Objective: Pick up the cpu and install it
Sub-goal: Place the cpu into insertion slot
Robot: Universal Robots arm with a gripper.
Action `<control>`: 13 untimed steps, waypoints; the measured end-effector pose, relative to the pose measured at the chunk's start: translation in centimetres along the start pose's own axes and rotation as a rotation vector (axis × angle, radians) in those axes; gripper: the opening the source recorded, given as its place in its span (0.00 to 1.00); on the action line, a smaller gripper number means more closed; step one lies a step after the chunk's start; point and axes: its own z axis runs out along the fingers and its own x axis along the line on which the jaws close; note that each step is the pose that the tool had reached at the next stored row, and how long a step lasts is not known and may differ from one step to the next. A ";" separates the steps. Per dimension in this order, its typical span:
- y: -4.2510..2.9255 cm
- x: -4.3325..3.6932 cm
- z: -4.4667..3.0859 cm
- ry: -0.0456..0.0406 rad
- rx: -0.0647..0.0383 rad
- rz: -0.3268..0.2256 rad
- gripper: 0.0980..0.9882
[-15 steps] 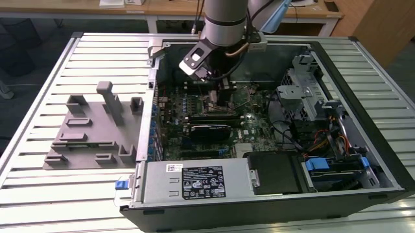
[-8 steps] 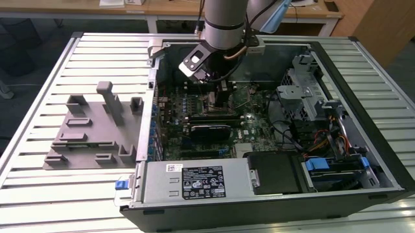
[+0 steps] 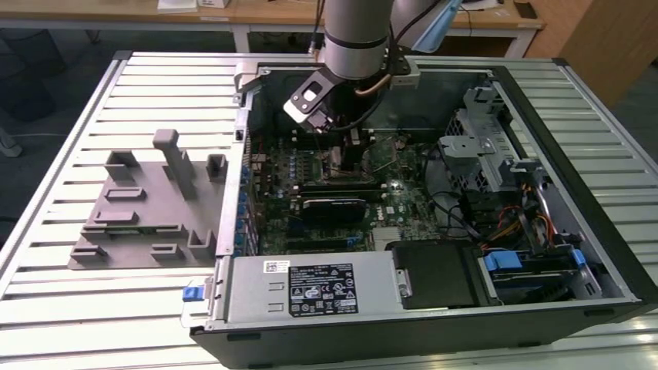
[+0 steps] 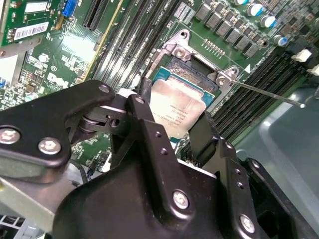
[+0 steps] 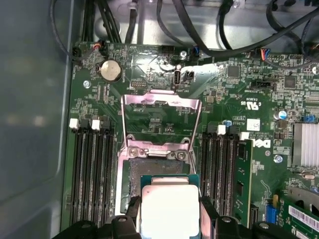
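Second wrist view: pincer (image 4: 173,127) grasping the cpu (image 4: 177,104) by two opposite edges. Cpu held over the open motherboard socket (image 4: 197,67), contact with it not determinable. Hinged load plate (image 5: 160,101) raised; RAM slots (image 5: 92,169) flank the socket on both sides.

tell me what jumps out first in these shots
The silver-topped cpu stands out, clamped between the black jaws over the open motherboard socket, whose metal load plate is flipped up. The opened computer case lies on a slatted table, a grey tray at the exterior view's left.
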 end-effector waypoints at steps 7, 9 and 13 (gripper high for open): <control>-0.02 0.00 0.52 -0.0037 -0.016 0.029 0.50; -0.02 0.04 0.64 -0.0039 -0.016 0.033 0.50; 0.00 0.34 0.71 -0.0076 -0.016 0.034 0.50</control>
